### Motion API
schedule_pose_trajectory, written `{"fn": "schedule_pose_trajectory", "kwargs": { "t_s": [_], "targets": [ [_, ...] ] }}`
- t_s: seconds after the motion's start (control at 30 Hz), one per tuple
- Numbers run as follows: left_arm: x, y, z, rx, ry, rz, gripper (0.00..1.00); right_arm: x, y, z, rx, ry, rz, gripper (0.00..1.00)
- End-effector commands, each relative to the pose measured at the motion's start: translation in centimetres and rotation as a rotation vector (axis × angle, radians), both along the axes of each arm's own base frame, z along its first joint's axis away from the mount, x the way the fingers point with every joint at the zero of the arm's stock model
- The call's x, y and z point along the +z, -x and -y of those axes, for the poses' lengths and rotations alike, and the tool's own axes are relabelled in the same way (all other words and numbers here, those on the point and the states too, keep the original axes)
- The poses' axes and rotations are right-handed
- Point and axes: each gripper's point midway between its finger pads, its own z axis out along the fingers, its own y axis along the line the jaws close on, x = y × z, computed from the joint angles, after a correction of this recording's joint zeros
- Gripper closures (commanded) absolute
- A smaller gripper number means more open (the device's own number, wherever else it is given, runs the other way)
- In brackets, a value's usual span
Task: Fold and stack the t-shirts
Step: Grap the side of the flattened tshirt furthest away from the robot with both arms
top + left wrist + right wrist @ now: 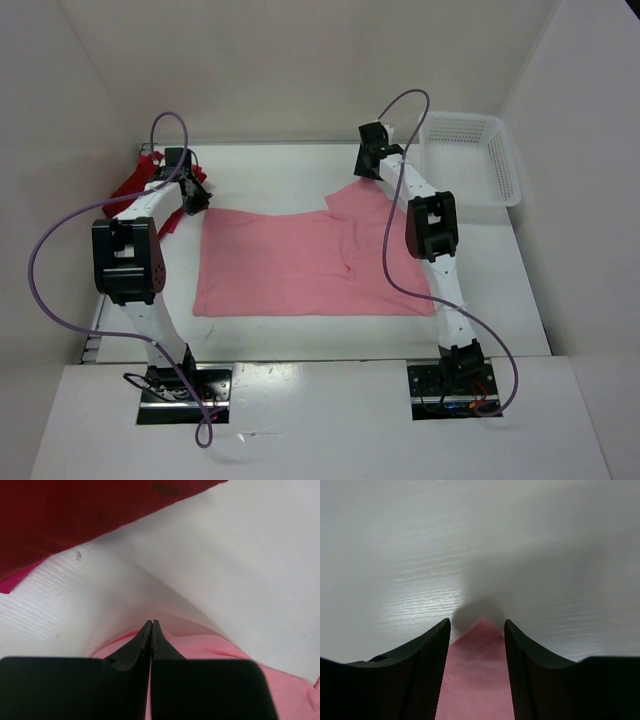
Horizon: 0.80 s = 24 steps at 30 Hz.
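Barely begun, judging by the layout: only the pink shirt folded in half lengthwise and no stack started. Mid-table, laid flat and folded in half, with one sleeve reaching toward the far right: the light pink shirt [310, 262], on the white table [270, 175]. At the far left corner, heaped and crumpled: the dark crimson shirt [130, 185], with only a sliver of the bright magenta shirt [10, 582] peeking from under its edge in the left wrist view, so both apparently waiting their turn. At the far right, on the table's far corner: a white mesh basket [470, 155], with nothing visible inside. Left gripper [151, 628] down at the far left corner of the pink cloth, fingers pressed together, the cloth's edge rising to a peak right at the tips, so most likely pinching that edge. Right gripper [477, 624] low over the far right sleeve, fingers spread, the pointed sleeve corner lying between them and not yet clamped. Reads as the setup for a further fold of the pink shirt, far edge toward near. Left to do: that fold and any further ones, then the same for the two red shirts, then stacking all three.
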Motion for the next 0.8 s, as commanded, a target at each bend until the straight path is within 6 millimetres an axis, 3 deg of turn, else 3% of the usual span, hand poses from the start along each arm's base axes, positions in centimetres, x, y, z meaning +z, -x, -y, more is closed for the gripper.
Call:
{"fn": "schedule_pose_trajectory", "kwargs": {
  "t_s": [0.0,0.2,0.27,0.33,0.37,0.43,0.47,0.5,0.53,0.57,0.6,0.63,0.67,0.7,0.77],
  "targets": [
    [2.0,-0.2,0.8,-0.032,-0.004,0.047,1.00,0.8,-0.7,0.7,-0.011,0.019,0.016,0.49],
    [1.3,0.1,1.3,-0.034,0.003,0.030,1.00,-0.2,-0.5,0.0,-0.002,-0.012,-0.009,0.82],
    [1.3,0.1,1.3,-0.034,0.003,0.030,1.00,0.9,-0.5,0.2,-0.017,-0.017,0.003,0.95],
    [1.3,0.1,1.3,-0.034,0.003,0.030,1.00,2.5,-0.6,0.3,-0.024,-0.015,0.026,1.00],
    [1.3,0.1,1.3,-0.034,0.003,0.030,1.00,4.3,-0.7,0.3,-0.030,-0.029,0.054,1.00],
    [1.3,0.1,1.3,-0.034,0.003,0.030,1.00,5.9,-0.3,0.0,-0.016,-0.047,0.062,1.00],
    [1.7,0.1,1.1,-0.027,-0.006,0.038,1.00,8.5,0.0,0.1,-0.015,-0.057,0.094,1.00],
    [1.7,0.3,1.1,-0.034,-0.011,0.037,1.00,9.2,0.6,0.1,-0.009,-0.063,0.094,1.00],
    [2.3,0.3,1.1,-0.034,-0.012,0.051,1.00,8.1,2.0,0.0,0.006,-0.068,0.050,1.00],
    [2.3,0.6,1.1,-0.034,-0.012,0.050,1.00,11.1,2.3,0.8,-0.003,-0.081,0.100,1.00],
    [2.4,0.8,1.1,-0.034,-0.012,0.050,1.00,11.6,3.2,1.0,-0.003,-0.081,0.099,1.00],
    [2.5,1.2,1.1,-0.034,-0.013,0.057,1.00,9.5,5.3,1.4,0.001,-0.070,0.031,1.00],
    [2.5,1.5,1.0,-0.043,-0.004,0.056,1.00,12.6,5.9,2.0,-0.009,-0.100,0.089,1.00],
    [2.2,1.8,1.0,-0.044,-0.003,0.047,1.00,10.4,8.0,2.8,-0.013,-0.095,0.032,1.00],
    [2.8,2.5,1.4,-0.063,0.006,0.057,1.00,10.9,9.9,3.2,-0.020,-0.103,0.035,1.00]
  ]
}}
